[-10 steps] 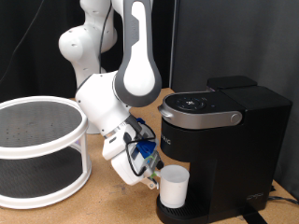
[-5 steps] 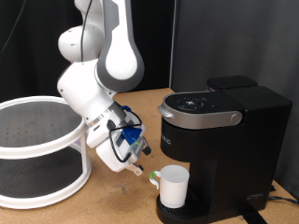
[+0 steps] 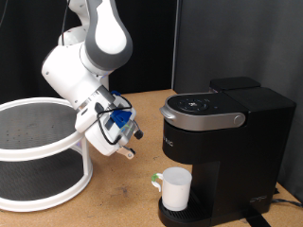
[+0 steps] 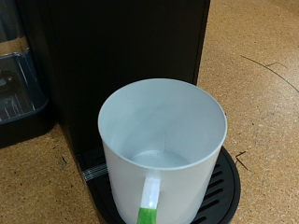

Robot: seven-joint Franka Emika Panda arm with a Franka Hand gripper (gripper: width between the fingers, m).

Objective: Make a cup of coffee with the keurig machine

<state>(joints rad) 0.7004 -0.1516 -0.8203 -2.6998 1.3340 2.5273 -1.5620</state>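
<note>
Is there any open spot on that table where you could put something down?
Yes: bare wood lies between the white two-tier rack and the keurig machine, under the raised gripper, and along the table's far edge behind the gripper. It is crowded at the drip tray, which the cup fills.

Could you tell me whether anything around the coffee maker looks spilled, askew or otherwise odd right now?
Nothing stands out. The cup stands upright and empty on the drip tray of the keurig machine, under the brew head, with no spill showing on the table. The gripper hangs apart from the cup, towards the exterior view's left, holding nothing.
</note>
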